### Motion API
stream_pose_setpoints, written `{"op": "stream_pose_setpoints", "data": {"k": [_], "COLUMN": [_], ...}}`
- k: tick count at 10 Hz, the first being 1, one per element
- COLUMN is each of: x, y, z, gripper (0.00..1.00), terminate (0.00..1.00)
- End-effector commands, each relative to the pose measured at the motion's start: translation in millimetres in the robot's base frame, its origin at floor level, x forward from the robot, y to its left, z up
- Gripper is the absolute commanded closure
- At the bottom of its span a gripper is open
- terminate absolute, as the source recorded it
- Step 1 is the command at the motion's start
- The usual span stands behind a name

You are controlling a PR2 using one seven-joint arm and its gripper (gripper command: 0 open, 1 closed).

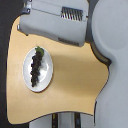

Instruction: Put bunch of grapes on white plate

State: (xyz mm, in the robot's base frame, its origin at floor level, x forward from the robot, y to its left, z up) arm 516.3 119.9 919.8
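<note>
The bunch of grapes [36,68], a dark purple cluster with a small green leaf at its top end, lies lengthwise on the white plate [46,75]. The plate sits on the left part of the wooden table [75,85]. The robot's grey arm [57,20] spans the top of the exterior view, above and apart from the plate. Its end runs off toward the upper left, and no fingers show. Nothing touches the grapes.
A large grey part of the robot [112,55] fills the exterior view's right side and overhangs the table's right edge. A white piece with two dark stripes [65,120] sits at the table's bottom edge. Dark floor lies beyond the left edge.
</note>
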Motion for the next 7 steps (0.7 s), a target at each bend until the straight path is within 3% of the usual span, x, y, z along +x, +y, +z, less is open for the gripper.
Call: {"op": "stream_pose_setpoints", "data": {"k": [1,7], "x": [-8,-7], "y": [-104,-254], "z": [27,45], "gripper": [0.0,0.0], "terminate": [0.0,0.0]}}
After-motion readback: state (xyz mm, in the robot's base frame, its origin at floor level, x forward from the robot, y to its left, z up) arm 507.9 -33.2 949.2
